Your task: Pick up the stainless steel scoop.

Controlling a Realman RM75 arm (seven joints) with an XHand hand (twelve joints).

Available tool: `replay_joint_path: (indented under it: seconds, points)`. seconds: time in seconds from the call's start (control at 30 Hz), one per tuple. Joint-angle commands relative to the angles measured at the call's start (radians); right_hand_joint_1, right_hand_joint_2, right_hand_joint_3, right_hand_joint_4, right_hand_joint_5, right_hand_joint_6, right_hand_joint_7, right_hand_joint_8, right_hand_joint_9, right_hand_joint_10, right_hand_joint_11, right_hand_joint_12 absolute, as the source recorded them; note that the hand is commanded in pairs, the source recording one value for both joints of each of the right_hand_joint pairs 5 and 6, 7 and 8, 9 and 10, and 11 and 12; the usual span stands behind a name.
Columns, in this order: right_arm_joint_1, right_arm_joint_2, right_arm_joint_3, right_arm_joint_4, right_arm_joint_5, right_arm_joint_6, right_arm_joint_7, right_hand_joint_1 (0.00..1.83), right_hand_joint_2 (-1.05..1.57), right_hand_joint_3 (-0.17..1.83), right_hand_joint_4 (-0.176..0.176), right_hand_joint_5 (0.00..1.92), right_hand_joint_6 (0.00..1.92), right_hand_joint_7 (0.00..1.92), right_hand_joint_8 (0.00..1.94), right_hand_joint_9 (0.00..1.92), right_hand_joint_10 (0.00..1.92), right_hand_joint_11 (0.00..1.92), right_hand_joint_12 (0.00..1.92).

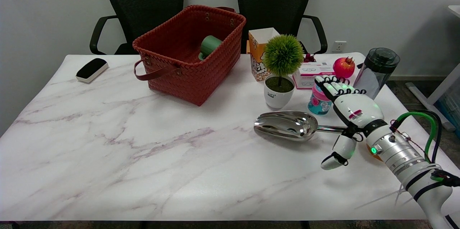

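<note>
spanning the view, a white marble-patterned worktop [143, 157] carries everything noted here. largest item on it: a red woven basket [190, 54] at the far centre, with a green cup [209, 46] lying on its side inside. the robot's right hand [346, 108] reaches in from the lower right, fingers spread apart and holding nothing; it hovers over the handle end of the stainless steel scoop [287, 125], thumb hanging down on the near side, contact with the handle not determinable. the scoop lies flat on the worktop right of centre, bowl pointing left, handle running right under the hand. behind it: a dark lidded bottle [377, 69], a potted round green plant [282, 72], a popcorn box [259, 51], a white tissue pack [311, 74], a small pink-and-teal jar [319, 101], a pomegranate [344, 67]. a black-and-white eraser [92, 69] sits at far left
</note>
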Motion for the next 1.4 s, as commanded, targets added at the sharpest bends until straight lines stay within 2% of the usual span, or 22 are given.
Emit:
replay_joint_path:
  seconds: [0.03, 0.37, 0.5, 1.2, 1.4]
  points:
    - [0.006, -0.026, 0.008, -0.003, 0.001, -0.003, -0.03, 1.14, -0.43, 0.62, 0.0, 0.04, 0.04, 0.05, 0.05, 0.02, 0.02, 0.53, 0.53]
    - [0.008, -0.026, 0.019, -0.006, 0.001, 0.032, -0.033, 1.13, -0.39, 0.68, 0.0, 0.05, 0.05, 0.2, 0.2, 0.09, 0.09, 0.81, 0.81]
    - [0.014, -0.021, 0.016, -0.006, 0.001, 0.047, -0.033, 1.13, -0.41, 0.72, 0.0, 0.05, 0.05, 0.22, 0.22, 0.14, 0.14, 0.86, 0.86]
    - [0.033, -0.003, -0.002, -0.007, 0.0, 0.13, -0.027, 1.11, -0.28, 0.69, 0.0, 0.07, 0.07, 0.25, 0.25, 0.12, 0.12, 0.77, 0.77]
    - [0.033, -0.003, -0.008, -0.008, -0.001, 0.139, -0.026, 1.1, -0.26, 0.75, 0.0, 0.09, 0.09, 0.34, 0.34, 0.2, 0.2, 0.76, 0.76]
